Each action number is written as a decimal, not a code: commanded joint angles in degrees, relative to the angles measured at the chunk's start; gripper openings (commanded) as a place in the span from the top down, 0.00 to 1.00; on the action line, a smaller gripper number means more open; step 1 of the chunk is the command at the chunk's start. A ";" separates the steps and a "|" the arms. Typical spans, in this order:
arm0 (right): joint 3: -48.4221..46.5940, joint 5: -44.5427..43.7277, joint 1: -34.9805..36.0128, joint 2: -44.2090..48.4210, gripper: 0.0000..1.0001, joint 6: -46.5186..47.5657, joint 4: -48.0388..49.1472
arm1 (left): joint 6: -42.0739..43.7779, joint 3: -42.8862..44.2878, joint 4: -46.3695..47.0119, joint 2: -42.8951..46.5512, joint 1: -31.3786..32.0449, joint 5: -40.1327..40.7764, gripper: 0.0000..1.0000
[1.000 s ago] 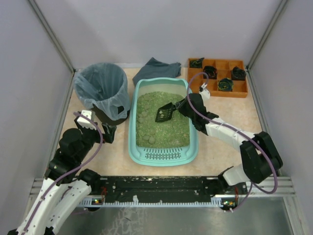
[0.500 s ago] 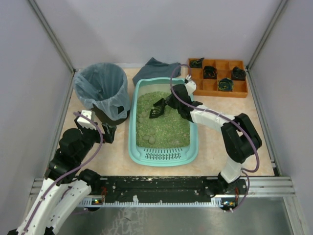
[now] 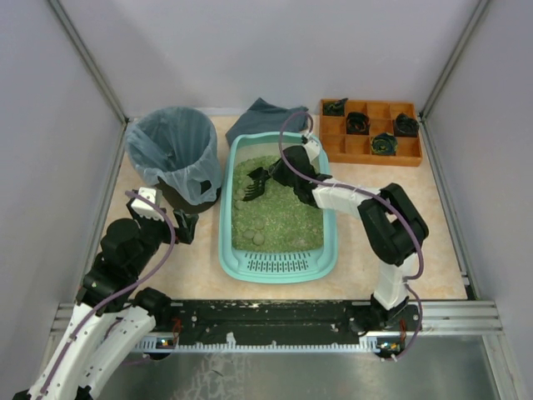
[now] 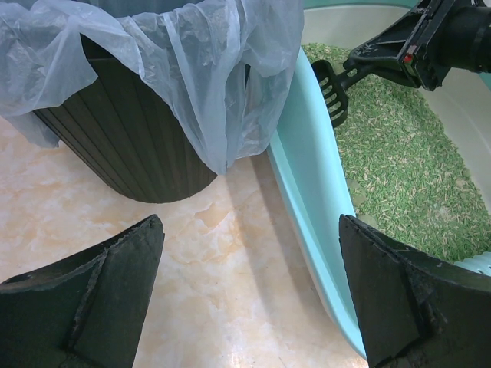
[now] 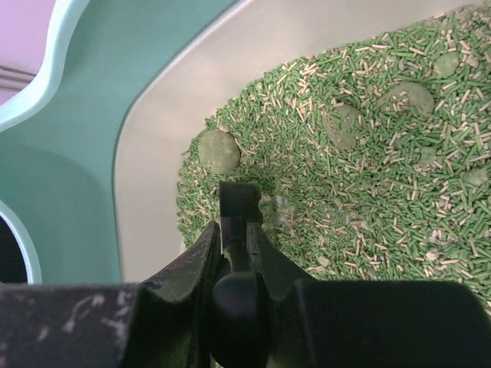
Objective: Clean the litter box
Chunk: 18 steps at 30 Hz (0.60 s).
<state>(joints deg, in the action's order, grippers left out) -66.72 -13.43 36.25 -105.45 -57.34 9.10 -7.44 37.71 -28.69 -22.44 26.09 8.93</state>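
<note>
The turquoise litter box [image 3: 278, 265] sits mid-table, its slotted grille at the near end, holding green litter [image 3: 279, 218] with pale clumps [image 3: 246, 202]. My right gripper [image 3: 277, 172] reaches over the far part of the box and is shut on the handle of a black slotted scoop [image 3: 256, 181], whose head is down at the litter near the left wall. In the right wrist view the scoop handle [image 5: 239, 222] is clamped between the fingers, a round clump [image 5: 219, 150] just beyond it. My left gripper [image 3: 185, 225] is open and empty, high over the table in front of the bin, left of the box [image 4: 307, 192].
A round black bin [image 3: 173, 154] lined with a bluish bag stands left of the box, also in the left wrist view [image 4: 138, 100]. A grey cloth [image 3: 266, 117] lies behind the box. An orange compartment tray [image 3: 371, 132] with dark items sits at the back right.
My right gripper has swung left across the far end of the box, carrying the scoop from the right side to the left wall and down toward the litter. The left arm has not moved.
</note>
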 commanded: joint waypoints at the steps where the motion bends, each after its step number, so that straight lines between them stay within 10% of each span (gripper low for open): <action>1: 2.61 6.56 1.82 -0.40 1.00 -0.67 4.15 | 0.29 -0.01 1.23 0.28 -0.31 0.21 0.00; 18: 16.74 0.84 1.74 15.83 1.00 -4.84 16.89 | 0.33 -0.01 1.18 0.35 -0.32 0.21 0.00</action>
<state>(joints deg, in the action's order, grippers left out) -52.03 -11.14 37.30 -95.98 -60.14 18.83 -7.44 37.71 -28.69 -22.44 26.09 8.93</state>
